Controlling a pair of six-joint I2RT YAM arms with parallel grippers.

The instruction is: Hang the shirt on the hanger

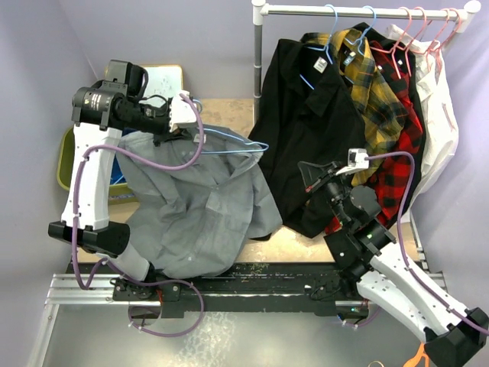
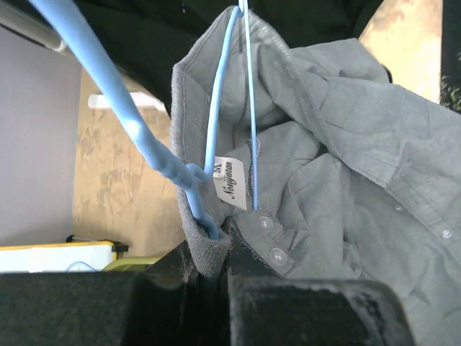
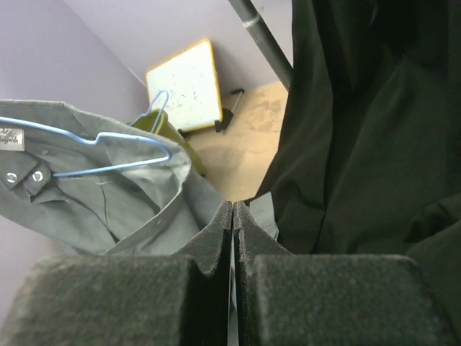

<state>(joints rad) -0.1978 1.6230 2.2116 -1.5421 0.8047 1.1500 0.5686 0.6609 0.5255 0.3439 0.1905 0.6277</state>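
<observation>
The grey shirt (image 1: 200, 205) hangs from my left gripper (image 1: 180, 134), draped down over the table's near edge. The left gripper (image 2: 220, 254) is shut on the collar fold beside the white neck label (image 2: 229, 180). The light-blue hanger (image 2: 130, 122) runs into that same fold at its neck, and its wire passes through the neck opening. In the top view the hanger (image 1: 229, 144) reaches right toward the black shirt (image 1: 306, 115). My right gripper (image 1: 310, 173) is shut and empty, close beside the shirt's right edge (image 3: 86, 205). Its tips (image 3: 233, 213) point between the shirt and the black shirt (image 3: 360, 144); the hanger (image 3: 108, 138) shows at the left.
A clothes rail (image 1: 359, 11) at the back right carries the black shirt, yellow plaid (image 1: 374, 84), red plaid (image 1: 397, 153) and white garments on blue and pink hangers. A yellow-green bin (image 1: 64, 160) stands at the left. A white board (image 3: 184, 86) lies behind.
</observation>
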